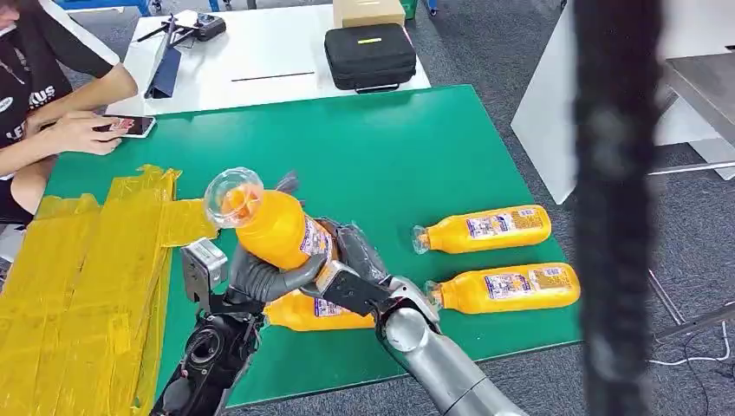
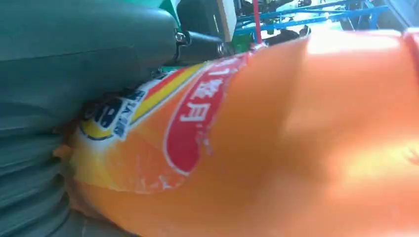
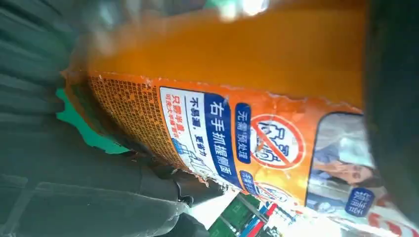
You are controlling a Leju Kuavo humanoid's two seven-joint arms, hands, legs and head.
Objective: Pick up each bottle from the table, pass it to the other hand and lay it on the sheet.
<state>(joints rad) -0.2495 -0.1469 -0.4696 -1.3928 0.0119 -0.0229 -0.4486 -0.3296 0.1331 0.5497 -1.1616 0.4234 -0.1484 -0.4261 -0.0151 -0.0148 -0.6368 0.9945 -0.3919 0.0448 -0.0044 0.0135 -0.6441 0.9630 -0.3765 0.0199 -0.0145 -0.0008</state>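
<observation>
The orange plastic detergent bottle with a clear cap [image 1: 276, 227] was held above the green worktop [image 1: 407, 156], tilted with its cap end up and toward the sheet side, and both robot hands were on it at once. The left hand [image 1: 260, 279] was wrapped around the lower part of the body, its grey fingers curled under and around the label; in the left wrist view the label sat hard against the ribbed cover. The right hand [image 1: 351, 264] was closed against the same bottle from the opposite side, and the right wrist view showed the printed label [image 3: 232, 136] pressed between thumb and dark fingers. This was judged to be the hand-over step, with neither hand released yet; which hand was giving and which receiving could not be told. The yellow crinkled plastic sheet [image 1: 95, 269] lay on the left part of the worktop with no bottle seen on it, so no placement appeared complete. Three further orange bottles lay on their sides on the green surface: one directly beneath the hands [image 1: 316, 314], and two well to the right, a farther one [image 1: 485, 229] and a nearer one [image 1: 507, 289]. Remaining work was judged to be completing this transfer, laying the bottle on the sheet, then repeating for the other three.
</observation>
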